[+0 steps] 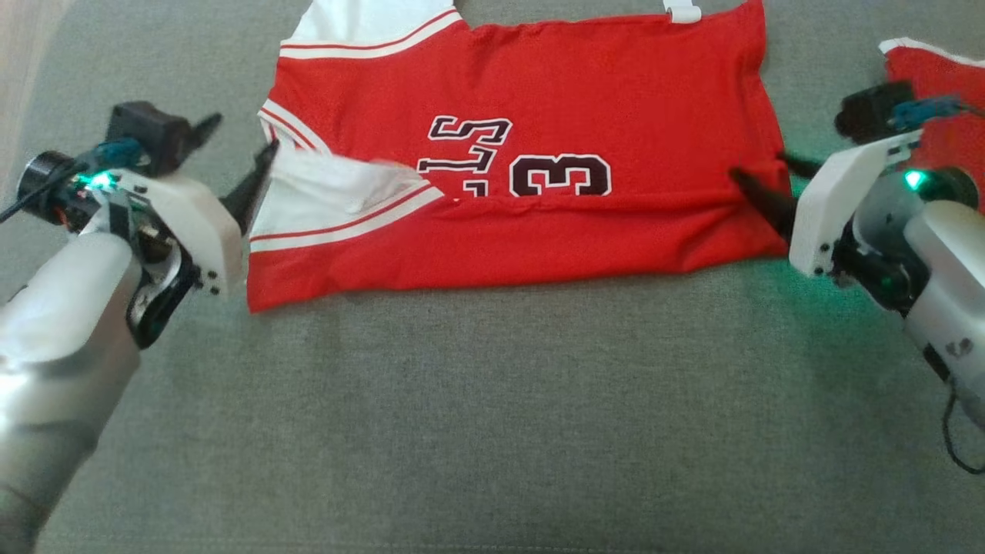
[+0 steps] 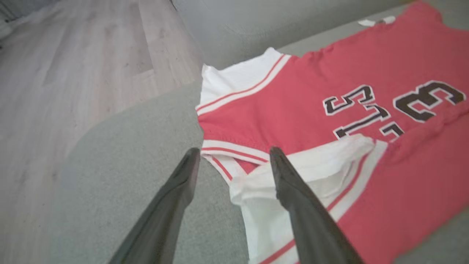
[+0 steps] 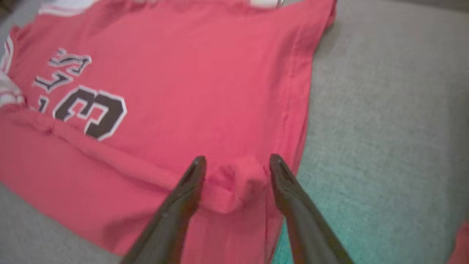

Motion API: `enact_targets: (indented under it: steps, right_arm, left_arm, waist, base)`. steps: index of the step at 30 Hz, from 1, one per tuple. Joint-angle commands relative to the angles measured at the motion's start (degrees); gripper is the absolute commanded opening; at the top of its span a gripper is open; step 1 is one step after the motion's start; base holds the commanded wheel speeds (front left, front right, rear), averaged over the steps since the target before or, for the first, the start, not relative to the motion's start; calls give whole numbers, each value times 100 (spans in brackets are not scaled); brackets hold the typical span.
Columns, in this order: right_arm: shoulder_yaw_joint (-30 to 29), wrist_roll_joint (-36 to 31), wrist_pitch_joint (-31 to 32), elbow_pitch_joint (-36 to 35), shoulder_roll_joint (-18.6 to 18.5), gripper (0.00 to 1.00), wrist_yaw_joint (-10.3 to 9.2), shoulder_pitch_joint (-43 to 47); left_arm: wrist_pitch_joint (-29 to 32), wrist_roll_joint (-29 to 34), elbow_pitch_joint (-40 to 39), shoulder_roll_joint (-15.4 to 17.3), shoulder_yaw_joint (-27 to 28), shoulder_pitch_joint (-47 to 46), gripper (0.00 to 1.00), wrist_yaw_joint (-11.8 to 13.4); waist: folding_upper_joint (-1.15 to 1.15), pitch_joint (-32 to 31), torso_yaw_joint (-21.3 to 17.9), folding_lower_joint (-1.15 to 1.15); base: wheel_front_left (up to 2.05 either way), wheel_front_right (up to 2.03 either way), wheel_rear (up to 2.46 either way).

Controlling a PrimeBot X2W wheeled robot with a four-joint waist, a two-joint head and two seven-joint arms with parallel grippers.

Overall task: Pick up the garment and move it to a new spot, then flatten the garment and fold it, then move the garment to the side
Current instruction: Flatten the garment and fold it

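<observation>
Jersey [image 1: 616, 100] half-folded on grey fabric surface [image 1: 492, 423]; wood floor [image 2: 73, 73] beside

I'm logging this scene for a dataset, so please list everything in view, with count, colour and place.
jersey: one, red with white trim and dark lettering, spread on the padded surface, near edge folded over
tag: one, white, at the jersey's far edge
second garment: one, red with a white edge, far right, partly behind the right arm
padded surface: one, grey fabric, under both garments
floor: pale wood, beyond the surface's edge
left gripper: one, dark jaws apart, at the jersey's white-trimmed left end
right gripper: one, dark jaws apart, astride a bunched fold at the jersey's right end
</observation>
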Motion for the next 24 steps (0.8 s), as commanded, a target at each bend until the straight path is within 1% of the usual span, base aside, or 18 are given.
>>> enact_targets:
  steps: [1, 3, 6, 7, 8, 10, 11, 13, 14, 16, 17, 19, 21, 22, 24]
  right_arm:
    - [-154, 88, -220, -52, -20, 100, -11, -108]
    - [-454, 294, -676, 43, 129, 100, -11, -73]
    - [-739, 435, -1418, 14, 327, 100, -11, 44]
    - [-798, 408, -1718, -24, 371, 100, -11, 89]
    - [-835, 360, -2017, -80, 416, 100, -11, 152]
    - [-997, 343, -2583, -131, 531, 100, -11, 332]
    - [-1107, 335, -2761, -153, 598, 100, -11, 438]
    - [-1372, 206, -2940, -246, 749, 100, -11, 675]
    - [-1542, 24, -2966, -317, 814, 100, -11, 790]
    - [-2262, -656, -2975, -660, 965, 100, -11, 1076]
    - [-2674, -1044, -2976, -870, 1099, 100, -11, 1318]
    - [-3505, -1794, -2978, -1338, 1464, 100, -11, 1910]
    - [-4164, -2487, -2978, -1800, 1886, 100, -11, 2531]
    - [-4348, -2795, -2979, -1981, 2091, 100, -11, 2820]
    - [-4575, -3422, -2979, -2280, 2337, 100, -11, 3283]
  left_arm:
    - [-219, -55, 1, 160, 379, -318, 100, 123]
    - [-781, -203, 166, -24, 655, -298, 100, 303]
    - [-1625, -318, 284, -213, 948, -173, 100, 463]
    - [-1819, -342, 287, -264, 1046, -112, 100, 532]
    - [-1947, -310, 266, -291, 1128, -45, 100, 634]
    - [-2063, 57, 122, -261, 1151, 106, 100, 963]
    - [-2077, 171, -62, -299, 1252, 220, 100, 1099]
    - [-2082, 293, -639, -421, 1711, 591, 100, 1341]
    - [-2083, 409, -928, -453, 1920, 835, 100, 1457]
    - [-2085, 697, -1506, -525, 2286, 1368, 100, 1645]
    - [-2085, 831, -1766, -572, 2449, 1648, 100, 1707]
    - [-2085, 1145, -2247, -674, 2726, 2181, 100, 1787]
    - [-2086, 1491, -2533, -749, 2877, 2698, 100, 1855]
    - [-2086, 1609, -2611, -802, 2910, 2941, 100, 1862]
    - [-2086, 1790, -2790, -957, 3012, 3331, 100, 1864]
  waist:
    - [0, -36, 20, 0]
    - [0, -96, 33, 0]
    - [0, -236, 72, 0]
    - [0, -289, 89, 0]
    - [0, -348, 104, 0]
    - [0, -476, 140, 0]
    - [0, -538, 160, 0]
    - [0, -652, 185, 0]
    - [0, -693, 182, 0]
    - [0, -768, 158, 0]
    - [0, -799, 144, 0]
    - [0, -866, 131, 0]
    - [0, -938, 120, 0]
    - [0, -969, 105, 0]
    - [0, -1012, 89, 0]
  base:
    - [0, 0, 0]
    - [0, 0, 0]
    - [0, 0, 0]
    - [0, 0, 0]
    - [0, 0, 0]
    - [0, 0, 0]
    - [0, 0, 0]
    - [0, 0, 0]
    - [0, 0, 0]
    - [0, 0, 0]
    - [0, 0, 0]
    - [0, 0, 0]
    - [0, 0, 0]
    - [0, 0, 0]
    - [0, 0, 0]
